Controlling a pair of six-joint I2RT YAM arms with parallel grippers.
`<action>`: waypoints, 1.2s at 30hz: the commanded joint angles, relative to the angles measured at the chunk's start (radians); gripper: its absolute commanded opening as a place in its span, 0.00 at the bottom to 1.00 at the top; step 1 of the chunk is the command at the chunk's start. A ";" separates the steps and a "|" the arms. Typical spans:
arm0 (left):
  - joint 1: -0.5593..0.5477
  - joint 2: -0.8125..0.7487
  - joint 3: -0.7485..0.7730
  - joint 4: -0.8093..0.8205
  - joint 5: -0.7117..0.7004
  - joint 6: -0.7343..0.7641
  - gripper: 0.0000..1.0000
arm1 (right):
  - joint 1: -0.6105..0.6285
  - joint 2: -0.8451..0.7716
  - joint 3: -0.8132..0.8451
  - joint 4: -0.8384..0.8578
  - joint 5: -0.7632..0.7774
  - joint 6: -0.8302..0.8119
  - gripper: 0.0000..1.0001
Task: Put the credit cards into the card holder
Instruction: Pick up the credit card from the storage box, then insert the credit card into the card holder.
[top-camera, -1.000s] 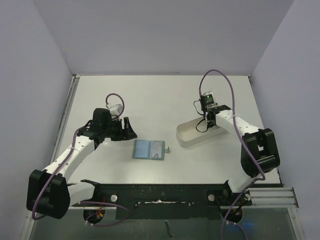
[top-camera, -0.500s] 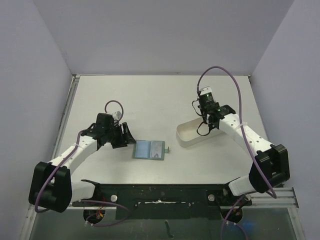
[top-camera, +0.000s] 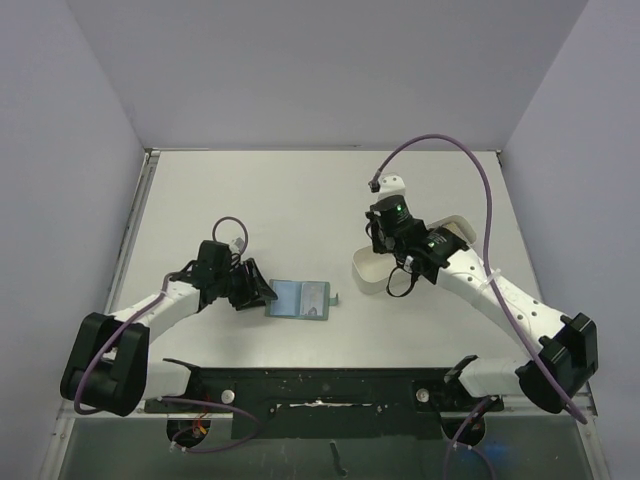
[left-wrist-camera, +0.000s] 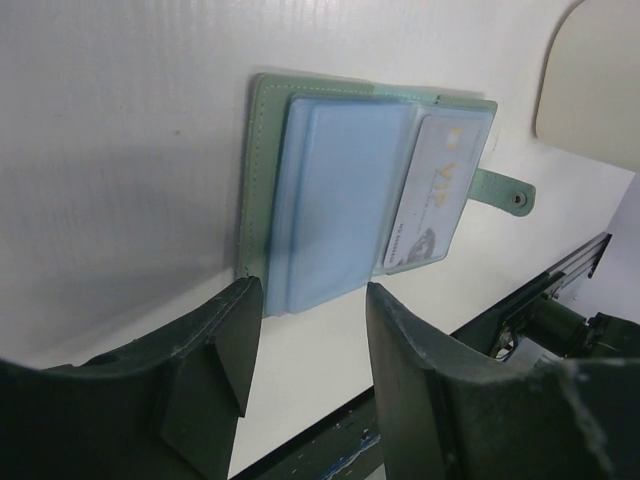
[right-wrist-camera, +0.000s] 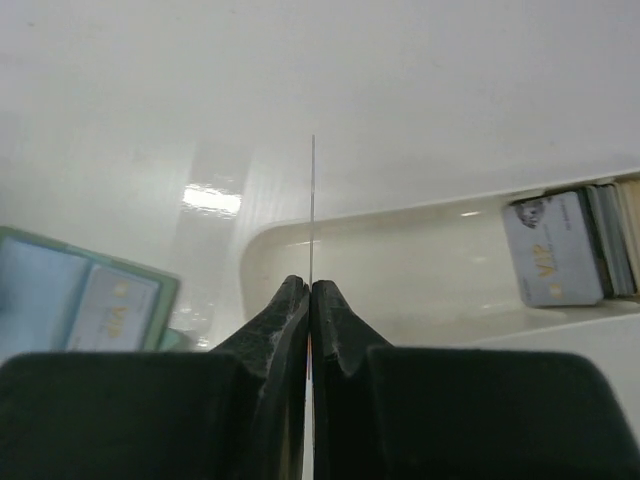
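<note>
Underneath: a flat white table (top-camera: 300, 190) filled the overhead view.
Room: plain pale lilac walls (top-camera: 330, 70) closed in the far, left and right sides.
Edges: a metal rail (top-camera: 133, 235) ran along the left edge and a black bar (top-camera: 320, 385) along the near edge, where both arms were mounted.
Card holder (top-camera: 299, 299): lay open and flat near the front middle of the table, grey-green at the border and pale blue inside, its strap tab (top-camera: 337, 298) pointing right.
In the holder: one pale VIP card (left-wrist-camera: 437, 195) sat in the right-hand slot; the left side showed only blue pockets.
Tray (top-camera: 365, 275): a long white oval dish lay to the right of the holder, near it but not touching.
In the tray: the other credit cards (right-wrist-camera: 560, 250) were stacked at one end, a silvery one on top.
Left gripper (top-camera: 258, 290): low over the table just beside the holder's left edge, jaws parted with nothing between them.
Right gripper (right-wrist-camera: 310, 288): above the tray's holder-side end, jaws pressed together on a held card (right-wrist-camera: 312, 200), seen edge-on as a thin line rising from the fingertips.
Open room: a strip of white table separated the holder from the tray, and the holder lay well apart from the far wall.
</note>
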 joint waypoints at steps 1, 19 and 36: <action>-0.018 0.008 -0.014 0.114 0.007 -0.046 0.42 | 0.065 -0.034 -0.024 0.165 -0.047 0.171 0.00; -0.129 -0.058 -0.070 0.169 0.000 -0.144 0.08 | 0.125 0.091 -0.157 0.449 -0.261 0.403 0.00; -0.060 -0.048 0.016 0.000 -0.199 -0.012 0.27 | 0.183 0.304 -0.103 0.516 -0.402 0.577 0.00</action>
